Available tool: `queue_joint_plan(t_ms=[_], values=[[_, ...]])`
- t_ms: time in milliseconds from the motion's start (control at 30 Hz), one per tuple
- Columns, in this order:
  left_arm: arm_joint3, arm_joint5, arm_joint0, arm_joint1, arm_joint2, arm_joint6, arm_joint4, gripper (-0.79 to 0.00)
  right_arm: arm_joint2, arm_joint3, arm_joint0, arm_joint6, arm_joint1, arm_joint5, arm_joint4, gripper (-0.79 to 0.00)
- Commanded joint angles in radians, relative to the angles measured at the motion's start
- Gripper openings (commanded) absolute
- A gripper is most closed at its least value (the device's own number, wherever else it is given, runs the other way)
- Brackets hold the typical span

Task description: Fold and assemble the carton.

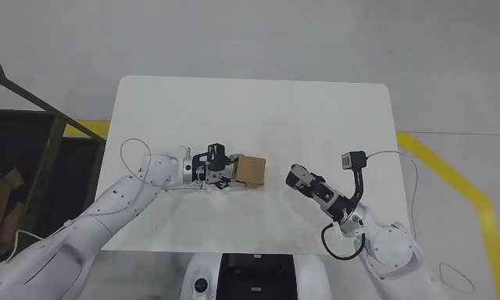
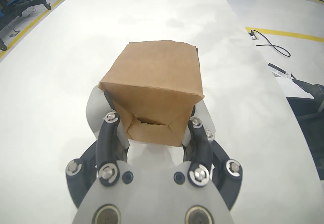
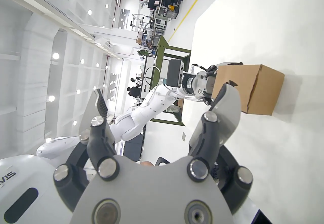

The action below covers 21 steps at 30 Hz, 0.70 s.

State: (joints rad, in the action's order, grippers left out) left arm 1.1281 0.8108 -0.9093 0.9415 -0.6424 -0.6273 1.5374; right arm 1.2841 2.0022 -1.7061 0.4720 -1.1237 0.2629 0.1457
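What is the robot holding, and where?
The left gripper clamps the carton at its folded end, a finger on each side. The right gripper is open, holding nothing.

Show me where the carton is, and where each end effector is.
carton (image 1: 251,171), top view, its upper face.
left end effector (image 2: 149,102), left wrist view, midway between fingertips.
right end effector (image 3: 164,89), right wrist view, midway between open fingertips.

From above we look straight down on the table (image 1: 312,105). Our left wrist camera sits close behind the carton (image 2: 154,78); our right one sees the same carton from farther off.
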Motion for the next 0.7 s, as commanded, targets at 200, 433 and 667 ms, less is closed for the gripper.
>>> queue_joint_plan(t_ms=[200, 433, 667], values=[[-0.092, -0.010, 0.035, 0.026, 0.022, -0.035, 0.043, 0.000, -0.003, 0.002, -0.007, 0.003, 0.000, 0.005, -0.005, -0.102], [-0.081, -0.028, 0.024, 0.006, -0.024, -0.133, 0.074, 0.000, -0.026, -0.011, 0.009, -0.001, -0.003, 0.004, -0.020, -0.058], [0.046, -0.018, -0.045, -0.065, -0.163, -0.195, 0.089, 0.000, -0.039, -0.046, 0.029, -0.044, -0.005, -0.022, -0.105, -0.018]])
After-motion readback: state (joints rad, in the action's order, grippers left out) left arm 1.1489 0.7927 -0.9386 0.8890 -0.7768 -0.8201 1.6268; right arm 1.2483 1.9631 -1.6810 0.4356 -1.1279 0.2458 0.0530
